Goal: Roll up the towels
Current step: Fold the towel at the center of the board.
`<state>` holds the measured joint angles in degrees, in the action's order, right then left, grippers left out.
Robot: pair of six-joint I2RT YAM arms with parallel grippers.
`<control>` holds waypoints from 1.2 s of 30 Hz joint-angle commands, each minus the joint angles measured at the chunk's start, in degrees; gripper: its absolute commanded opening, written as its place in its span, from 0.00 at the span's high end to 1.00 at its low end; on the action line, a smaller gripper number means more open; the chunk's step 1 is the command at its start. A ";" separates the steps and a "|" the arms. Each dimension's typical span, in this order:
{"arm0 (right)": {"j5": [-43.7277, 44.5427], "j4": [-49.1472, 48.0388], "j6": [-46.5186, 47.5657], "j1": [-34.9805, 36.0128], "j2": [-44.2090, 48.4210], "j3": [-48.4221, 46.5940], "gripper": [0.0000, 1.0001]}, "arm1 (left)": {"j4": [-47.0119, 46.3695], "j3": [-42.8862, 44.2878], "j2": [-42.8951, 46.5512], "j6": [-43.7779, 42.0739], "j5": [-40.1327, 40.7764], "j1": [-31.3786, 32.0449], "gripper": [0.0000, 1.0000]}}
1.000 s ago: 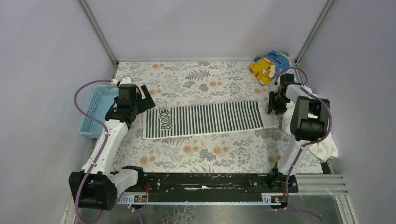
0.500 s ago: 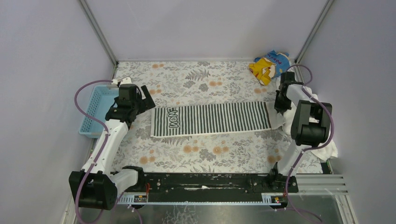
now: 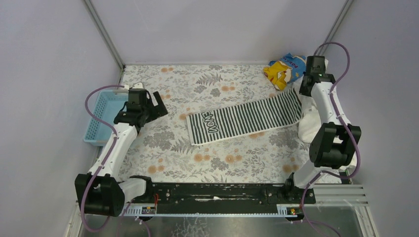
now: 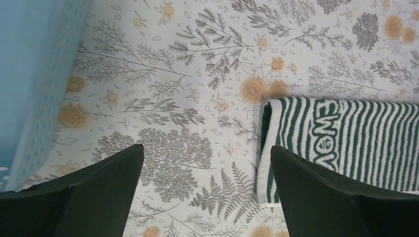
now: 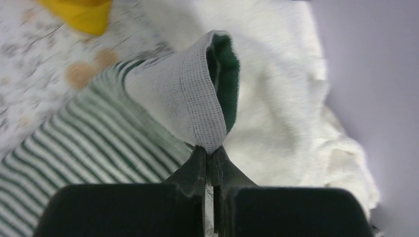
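Note:
The striped towel point(image 3: 244, 120) lies spread out, slanting across the flowered table, its lettered end nearest the left arm. My right gripper point(image 3: 302, 93) is shut on its far right hem and holds that end lifted; in the right wrist view the striped towel point(image 5: 99, 133) folds up into the pinched right gripper point(image 5: 211, 153). The white terry towel point(image 3: 310, 123) is bunched along the right wall, seen as the white towel point(image 5: 286, 98) just behind the grip. My left gripper point(image 3: 157, 106) hovers open left of the lettered end. Its wrist view shows the left gripper point(image 4: 207, 163) empty, the striped towel point(image 4: 346, 138) by its right finger.
A blue basket point(image 3: 101, 116) stands at the table's left edge, close behind the left arm, and shows as the blue basket point(image 4: 34, 74) in its wrist view. A yellow-and-blue printed cloth point(image 3: 284, 69) lies in the far right corner, just beside the right gripper.
The right gripper shut on the striped towel's right end and drew it toward the far right corner. The towel slid right and turned slantwise. The left gripper barely moved.

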<state>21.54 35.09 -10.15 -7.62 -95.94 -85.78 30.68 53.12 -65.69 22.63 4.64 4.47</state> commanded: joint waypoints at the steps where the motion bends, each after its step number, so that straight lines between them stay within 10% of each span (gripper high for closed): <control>1: -12.94 0.65 -1.49 3.81 4.11 2.93 0.98 | -0.20 -0.52 -0.89 2.49 -5.39 0.28 0.00; 18: -37.46 -9.94 -11.37 18.61 9.66 12.49 0.98 | -12.70 -13.36 -2.87 15.76 -20.88 1.78 0.00; 36: -31.49 -3.56 -15.24 38.06 -5.46 1.04 1.00 | -22.10 -18.14 -8.67 20.44 -21.08 8.59 0.05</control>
<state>-12.93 27.92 -24.05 27.07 -99.68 -78.35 13.23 35.53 -72.86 41.87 -16.12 11.77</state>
